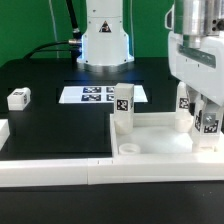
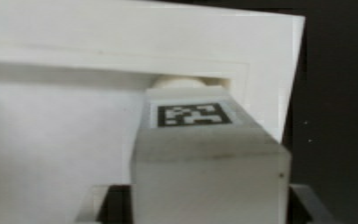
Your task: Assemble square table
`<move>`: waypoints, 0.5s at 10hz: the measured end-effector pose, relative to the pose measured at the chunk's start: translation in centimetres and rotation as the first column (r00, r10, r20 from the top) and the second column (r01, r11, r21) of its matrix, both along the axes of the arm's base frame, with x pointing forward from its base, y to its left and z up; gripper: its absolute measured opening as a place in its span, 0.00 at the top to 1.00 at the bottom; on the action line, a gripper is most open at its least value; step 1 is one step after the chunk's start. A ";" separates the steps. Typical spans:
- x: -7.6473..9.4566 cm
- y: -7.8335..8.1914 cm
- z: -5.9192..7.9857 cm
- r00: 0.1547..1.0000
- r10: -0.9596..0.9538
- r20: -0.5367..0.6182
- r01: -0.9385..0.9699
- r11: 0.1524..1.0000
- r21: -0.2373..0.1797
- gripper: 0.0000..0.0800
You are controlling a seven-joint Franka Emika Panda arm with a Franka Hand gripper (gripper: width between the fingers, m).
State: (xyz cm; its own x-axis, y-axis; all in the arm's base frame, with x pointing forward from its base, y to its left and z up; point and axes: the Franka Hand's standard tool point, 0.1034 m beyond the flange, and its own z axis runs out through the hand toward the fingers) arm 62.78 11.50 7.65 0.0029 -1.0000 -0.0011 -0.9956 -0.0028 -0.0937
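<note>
The square table's white top (image 1: 155, 140) lies at the front on the exterior view's right, rim up. One white tagged leg (image 1: 123, 102) stands upright in its far-left corner, and a second leg (image 1: 184, 101) stands further right. My gripper (image 1: 207, 126) is shut on a third leg (image 1: 209, 121), held upright over the top's right corner. In the wrist view this leg (image 2: 202, 150) fills the space between my dark fingers (image 2: 105, 205), tag facing the camera. Its far end meets a round corner socket (image 2: 192, 82) of the top (image 2: 69, 100). Another leg (image 1: 20, 97) lies loose at the left.
The marker board (image 1: 98, 95) lies flat in front of the robot base (image 1: 104, 40). A long white border rail (image 1: 60, 170) runs along the front edge, and a white piece (image 1: 3, 130) shows at the left edge. The black mat surrounds them.
</note>
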 end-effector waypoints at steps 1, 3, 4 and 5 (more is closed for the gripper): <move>0.0 -0.1 0.0 1.000 -0.006 0.000 0.006 1.000 -0.002 0.64; -0.7 0.1 -0.1 0.977 0.207 -0.054 -0.209 0.977 -0.041 0.42; -0.8 0.6 0.1 0.917 0.387 -0.094 -0.395 0.915 -0.089 0.27; -0.8 1.2 0.0 0.852 0.513 -0.104 -0.522 0.846 -0.110 0.27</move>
